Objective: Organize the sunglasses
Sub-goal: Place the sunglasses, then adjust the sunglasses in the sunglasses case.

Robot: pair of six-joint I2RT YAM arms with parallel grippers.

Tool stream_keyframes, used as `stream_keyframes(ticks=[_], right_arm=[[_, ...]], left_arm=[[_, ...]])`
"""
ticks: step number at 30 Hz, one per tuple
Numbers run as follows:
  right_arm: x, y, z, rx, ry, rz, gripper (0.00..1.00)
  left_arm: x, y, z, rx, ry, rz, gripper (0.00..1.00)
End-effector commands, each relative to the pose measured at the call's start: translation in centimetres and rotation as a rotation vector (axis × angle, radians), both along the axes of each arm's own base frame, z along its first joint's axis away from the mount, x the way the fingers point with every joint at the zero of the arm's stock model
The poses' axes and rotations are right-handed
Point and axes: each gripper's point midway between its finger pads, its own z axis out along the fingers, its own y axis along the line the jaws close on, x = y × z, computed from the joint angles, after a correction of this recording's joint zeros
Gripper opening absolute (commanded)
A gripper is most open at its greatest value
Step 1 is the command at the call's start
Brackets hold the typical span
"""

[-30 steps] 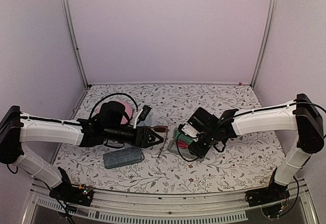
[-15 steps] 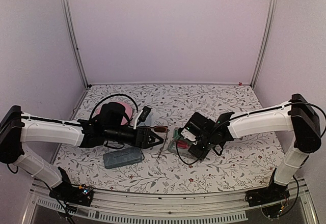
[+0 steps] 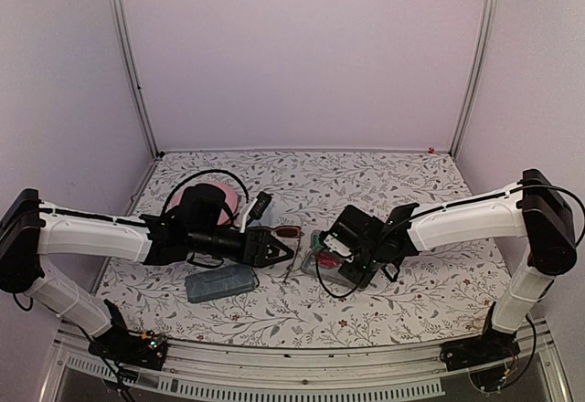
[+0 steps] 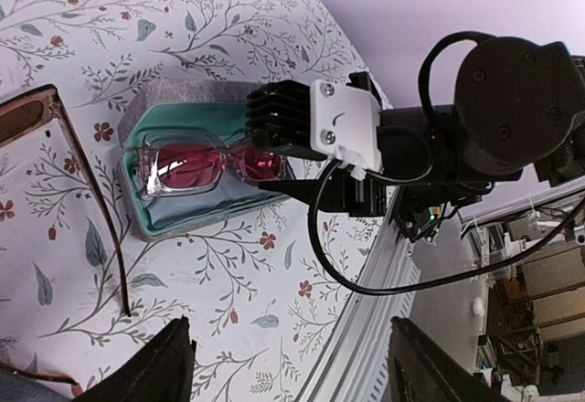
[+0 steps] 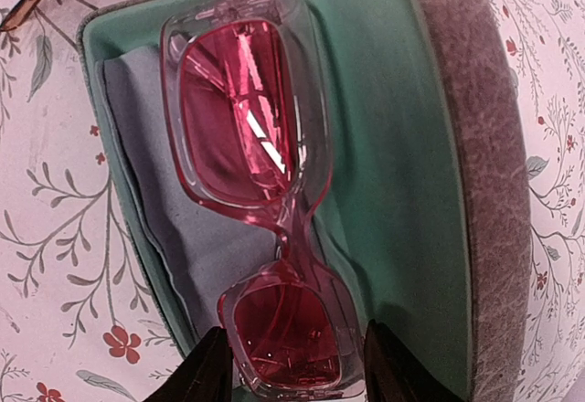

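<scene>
Floral tablecloth [image 3: 393, 183], lilac walls. Top view: left gripper [image 3: 285, 249] raised over the table, just beside the dark-framed sunglasses [image 3: 290, 233], which lie unfolded with one temple pointing toward the near edge; right gripper [image 3: 322, 252] down at the open case [image 3: 320, 265]; closed blue-grey case [image 3: 219, 283] on the near side of the left arm. Left wrist: fingers [image 4: 169, 370] spread wide, only tablecloth between, so released and holding nothing; pink sunglasses [image 4: 196, 166], apparently folded, lying on the green lining of the open case, right gripper's tips at their far end. Right wrist: fingers [image 5: 208, 365] straddling one lens of the pink pair, pale blue cloth [image 5: 146, 174] underneath; can't tell whether clamped or just short of contact. Risks, as judgement: off-centre pinch on a slick rounded rim, hence frame squirting out or tipping off the case; pad pressure on the lens, hence smudge or scratch; cloth dragged up with the frame; light case sliding or lid [image 5: 466, 146] flopping under a push; left gripper near enough to the dark pair's temple to snag it on a sweep if lowered. Writing: no brand, label or text readable in any view.
</scene>
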Motion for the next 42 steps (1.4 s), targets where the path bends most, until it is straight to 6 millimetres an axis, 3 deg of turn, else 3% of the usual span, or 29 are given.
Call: stream_keyframes(ticks=[1, 7, 17, 31, 42], right_arm=[[0.4, 0.8, 1.9, 0.038, -0.041, -0.007, 0.52], [0.5, 0.8, 1.7, 0.034, -0.048, -0.008, 0.58], [1.0, 2.3, 3.3, 0.134, -0.107, -0.037, 0.63], [2.1, 3.8, 2.4, 0.102, -0.130, 0.004, 0.50], [2.7, 3.2, 0.6, 0.017, -0.142, -0.003, 0.45]], left_arm=[[0.3, 0.1, -0.2, -0.005, -0.001, 0.004, 0.73], [0.3, 0.2, -0.6, 0.000, -0.001, 0.009, 0.74], [0.3, 0.3, -0.9, 0.006, 0.001, 0.010, 0.74], [0.1, 0.4, -1.0, 0.007, 0.003, 0.007, 0.74], [0.1, 0.4, -1.0, 0.007, 0.004, 0.004, 0.74]])
